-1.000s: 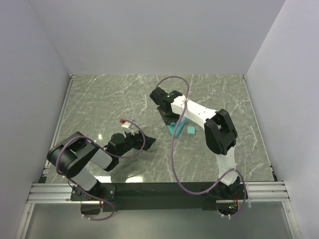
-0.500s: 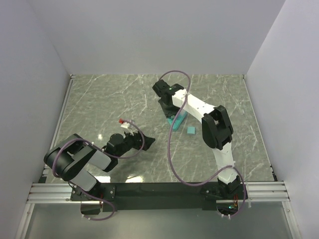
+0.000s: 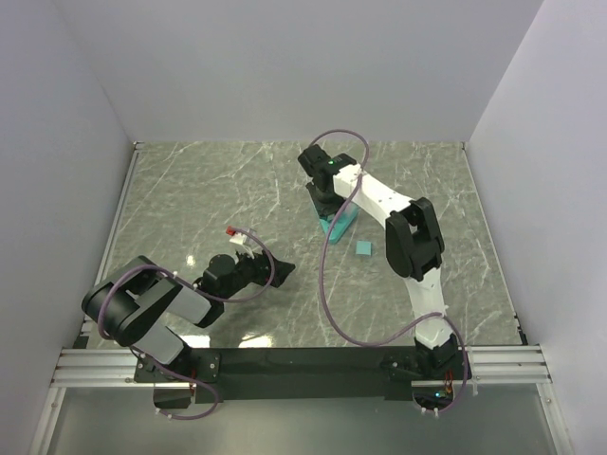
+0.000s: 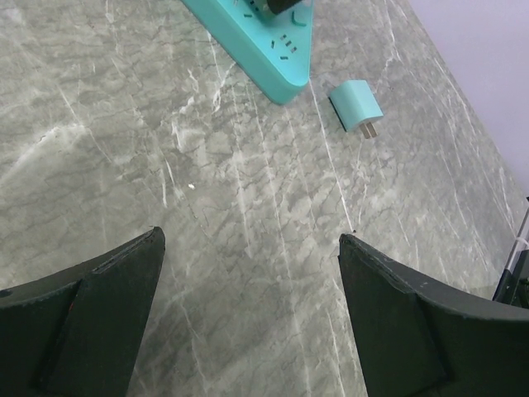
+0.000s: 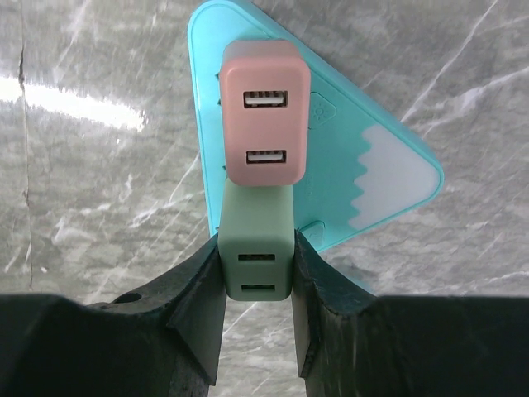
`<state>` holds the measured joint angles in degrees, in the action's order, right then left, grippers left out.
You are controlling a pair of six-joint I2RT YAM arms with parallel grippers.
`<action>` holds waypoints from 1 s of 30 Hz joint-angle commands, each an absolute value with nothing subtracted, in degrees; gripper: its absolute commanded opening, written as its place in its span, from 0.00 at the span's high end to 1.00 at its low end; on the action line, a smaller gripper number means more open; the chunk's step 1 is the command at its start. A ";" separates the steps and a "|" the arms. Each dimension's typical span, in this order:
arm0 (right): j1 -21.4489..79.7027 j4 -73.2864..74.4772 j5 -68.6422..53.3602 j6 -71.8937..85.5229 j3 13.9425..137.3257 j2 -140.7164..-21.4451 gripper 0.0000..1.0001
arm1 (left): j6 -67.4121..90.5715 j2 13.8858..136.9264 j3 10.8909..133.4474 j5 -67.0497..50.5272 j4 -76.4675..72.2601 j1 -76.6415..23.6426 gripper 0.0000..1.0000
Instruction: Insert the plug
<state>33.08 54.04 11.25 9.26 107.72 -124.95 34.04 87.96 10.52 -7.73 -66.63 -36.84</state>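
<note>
My right gripper [image 5: 258, 252] is shut on a pale green plug [image 5: 257, 223], its fingers [image 5: 198, 281] pressed on both sides. The green plug sits at the near edge of the teal triangular power strip [image 5: 372, 190], right against a pink plug [image 5: 264, 112] that stands in the strip. I cannot tell how deep the green plug sits. In the top view the right gripper [image 3: 329, 197] hovers over the strip [image 3: 340, 226]. My left gripper [image 4: 252, 281] is open and empty, low over the table, short of the strip [image 4: 248, 37].
A small teal plug [image 4: 357, 106] lies loose on the marble table to the right of the strip; it also shows in the top view [image 3: 363, 247]. A small red and white piece is part of the left arm. White walls enclose the table.
The right arm has swung a little toward the far side over the strip, showing more of the strip. The left arm has not moved.
</note>
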 commanded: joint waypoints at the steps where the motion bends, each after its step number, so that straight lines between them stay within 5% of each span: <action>1: 30.85 54.93 10.11 8.44 107.31 -133.76 0.89 | 32.96 86.92 10.20 -8.61 -67.76 -36.65 0.08; 30: 29.71 58.10 4.76 7.56 113.92 -139.40 0.90 | 31.82 85.26 9.76 -7.82 -65.83 -36.65 0.08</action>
<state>31.35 60.80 10.70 7.53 120.49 -132.84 33.39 86.80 9.98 -7.70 -65.01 -36.84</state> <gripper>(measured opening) 0.390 0.919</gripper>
